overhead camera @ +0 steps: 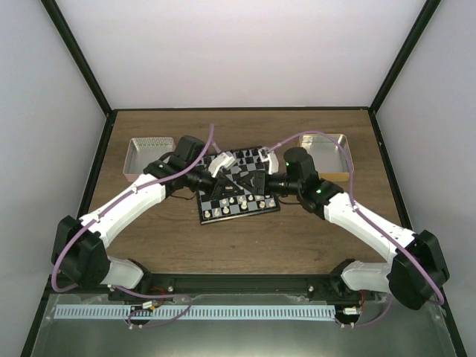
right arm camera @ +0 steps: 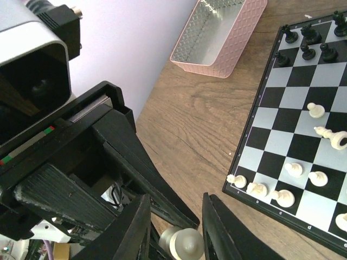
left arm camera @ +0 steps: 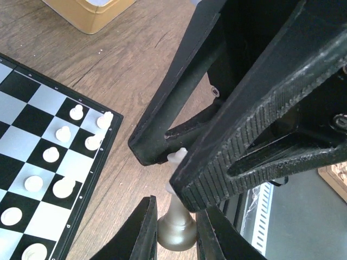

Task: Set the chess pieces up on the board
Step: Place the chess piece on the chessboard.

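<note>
1 chess piece (left arm camera: 176, 234) in left claw (left arm camera: 178, 208)

Wooden table (overhead camera: 245, 249) carries board (overhead camera: 239, 216) mid, pink tray (overhead camera: 132, 160) left, gold tray (overhead camera: 327, 152) right.

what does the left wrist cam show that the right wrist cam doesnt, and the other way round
Only the left wrist view: the gold tray and the right gripper set around the top of the white piece whose base sits between the fingers of the left gripper. Only the right wrist view: the pink tray, the black pieces and the left arm's wrist camera. Both: the wooden table, the board, standing white pieces on it, and that one piece between the two grippers.
</note>
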You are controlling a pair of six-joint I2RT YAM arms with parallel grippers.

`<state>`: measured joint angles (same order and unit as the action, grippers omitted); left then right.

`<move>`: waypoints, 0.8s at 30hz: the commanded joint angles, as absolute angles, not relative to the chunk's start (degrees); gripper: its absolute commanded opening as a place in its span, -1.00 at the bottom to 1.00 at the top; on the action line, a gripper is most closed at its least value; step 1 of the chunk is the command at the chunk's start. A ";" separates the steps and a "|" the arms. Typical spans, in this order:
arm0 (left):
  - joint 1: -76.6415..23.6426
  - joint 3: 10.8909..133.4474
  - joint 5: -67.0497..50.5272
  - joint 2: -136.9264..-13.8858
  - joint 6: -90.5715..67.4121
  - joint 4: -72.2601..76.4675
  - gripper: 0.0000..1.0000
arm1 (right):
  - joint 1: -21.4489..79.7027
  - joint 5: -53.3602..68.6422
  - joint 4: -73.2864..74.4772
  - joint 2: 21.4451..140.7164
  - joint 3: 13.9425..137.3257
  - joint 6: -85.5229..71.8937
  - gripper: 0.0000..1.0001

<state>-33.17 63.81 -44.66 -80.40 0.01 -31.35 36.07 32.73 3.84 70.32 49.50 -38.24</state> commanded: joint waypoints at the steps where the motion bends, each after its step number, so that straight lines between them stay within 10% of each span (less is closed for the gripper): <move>1: -33.49 63.32 -45.73 -78.95 -0.34 -27.97 -0.71 | 35.77 35.03 1.68 70.05 48.92 -38.34 -0.50; 9: -33.48 62.92 -43.89 -78.72 -1.08 -27.26 -0.58 | 35.80 31.75 1.24 68.97 48.30 -39.09 -0.97; 15: -33.49 61.86 -38.95 -78.00 -3.79 -23.91 -0.03 | 35.86 25.16 -1.62 67.28 45.75 -36.93 -0.99; 24: -33.49 55.62 -22.71 -65.64 -7.19 -14.71 0.13 | 38.81 9.52 0.33 67.07 45.30 -31.28 -0.95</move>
<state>-33.39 57.89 -32.49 -72.93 -5.28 -22.06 36.49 19.86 0.47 68.18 45.56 -35.38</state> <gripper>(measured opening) 0.560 0.101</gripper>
